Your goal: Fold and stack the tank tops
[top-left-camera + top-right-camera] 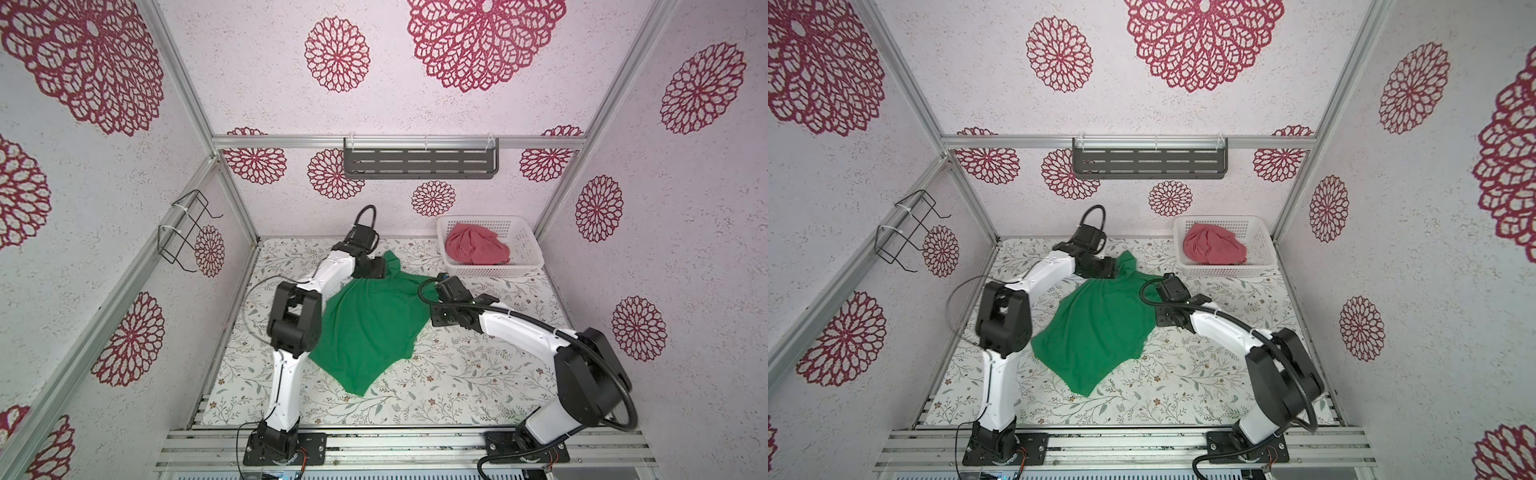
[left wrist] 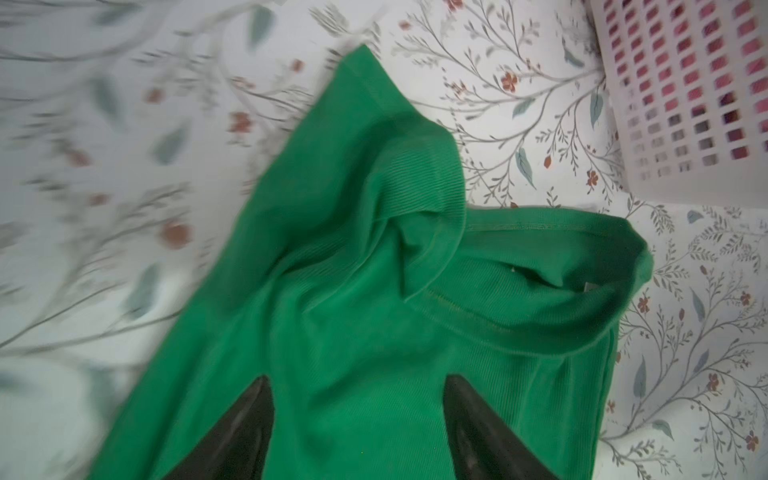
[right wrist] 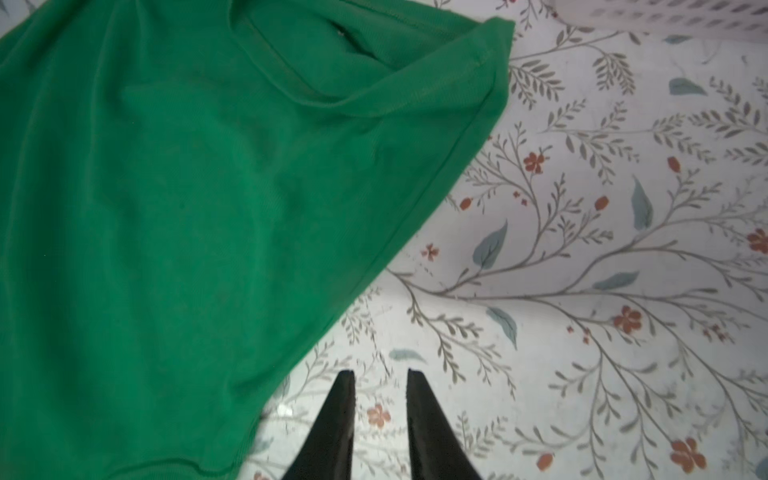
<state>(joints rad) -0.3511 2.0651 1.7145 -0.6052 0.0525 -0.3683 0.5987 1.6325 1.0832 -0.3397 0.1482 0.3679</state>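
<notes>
Blurred tablecloth (image 2: 83, 166); green tank top (image 3: 166, 249) cut off by frame edge.

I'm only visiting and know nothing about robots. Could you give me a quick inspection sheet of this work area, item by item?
Surface: floral-print table, flat, mostly bare.
Job's things: green tank top spread out unfolded between the arms, rumpled at the neck; pink tank top crumpled inside the white basket.
Clutter: nothing seen apart from the basket, at the far right corner.
Grippers: left gripper wide open over the green tank top near its neckline; right gripper slightly open over bare table beside it, holding nothing.
Cables: black cable loops along the right arm; thin wire arcs beside the left arm.
Surroundings: flower-patterned walls, grey slotted shelf, black wire rack.
</notes>
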